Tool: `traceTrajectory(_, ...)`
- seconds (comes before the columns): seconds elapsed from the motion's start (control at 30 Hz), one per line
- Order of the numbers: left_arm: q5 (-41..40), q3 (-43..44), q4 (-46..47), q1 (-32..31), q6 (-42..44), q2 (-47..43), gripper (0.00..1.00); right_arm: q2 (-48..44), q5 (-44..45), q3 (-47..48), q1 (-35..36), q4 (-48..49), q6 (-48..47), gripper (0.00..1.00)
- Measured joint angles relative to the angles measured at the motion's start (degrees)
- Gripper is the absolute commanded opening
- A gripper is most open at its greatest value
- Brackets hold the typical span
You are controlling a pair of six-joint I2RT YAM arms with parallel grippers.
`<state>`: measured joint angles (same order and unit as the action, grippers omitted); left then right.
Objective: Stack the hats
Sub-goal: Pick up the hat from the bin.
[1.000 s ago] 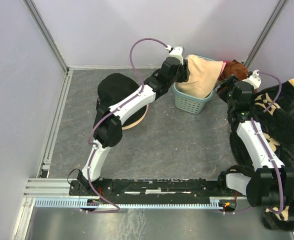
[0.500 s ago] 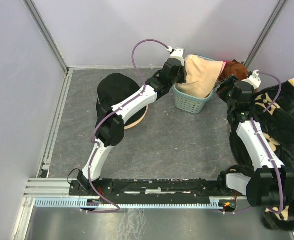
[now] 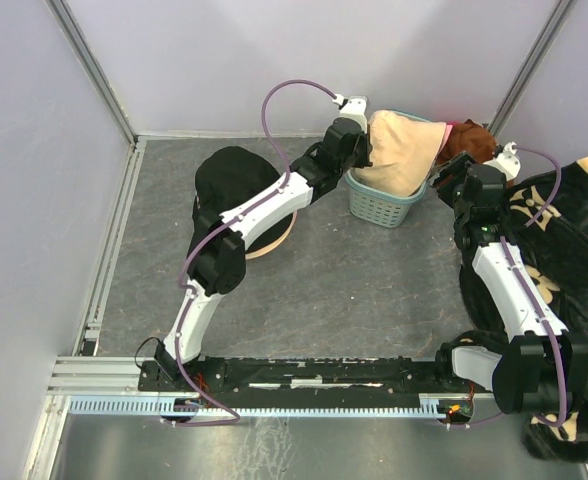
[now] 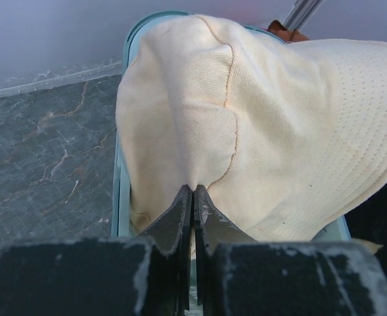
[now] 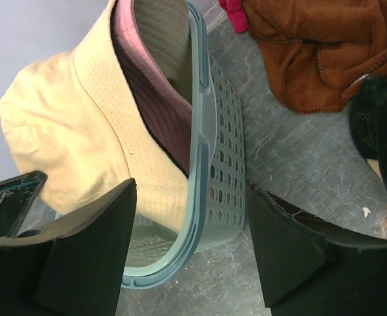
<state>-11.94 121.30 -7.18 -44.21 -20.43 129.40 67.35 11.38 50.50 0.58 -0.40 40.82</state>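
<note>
Left gripper (image 4: 193, 197): pinched shut on beige hat (image 4: 279, 131) fabric.
Right gripper (image 5: 190, 230): wide, holding nothing, near teal basket (image 5: 213, 171).
In basket: beige hat over pink hat (image 5: 157, 112).
Nearby: rust-brown cloth (image 5: 312, 46), black blanket (image 3: 564, 250).

Logging a cream-beige hat (image 4: 279, 131) with pinhole dots on its brim. Logging a pink hat (image 5: 157, 99) beneath it. Reading teal on the basket (image 5: 213, 178) at the table's far edge. Reading rust-brown on the cloth (image 5: 312, 52) toward the far right corner. Seeing beige floral motifs over black on the blanket (image 3: 579, 240) along the right edge. Seeing grey with pale veining across the table (image 3: 354, 300).
</note>
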Motion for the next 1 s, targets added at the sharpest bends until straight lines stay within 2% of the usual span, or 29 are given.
traceTrajectory(0.47,-0.07,-3.17,0.98,-0.92,1.55,-10.71,0.03,0.02,-0.04,-0.5,0.0,0.42,0.04,0.74)
traceTrajectory(1.0,-1.18,-3.93,3.13,-1.05,1.57,-13.55,0.04,0.02,-2.1,-0.76,0.0,0.81,0.33,0.73)
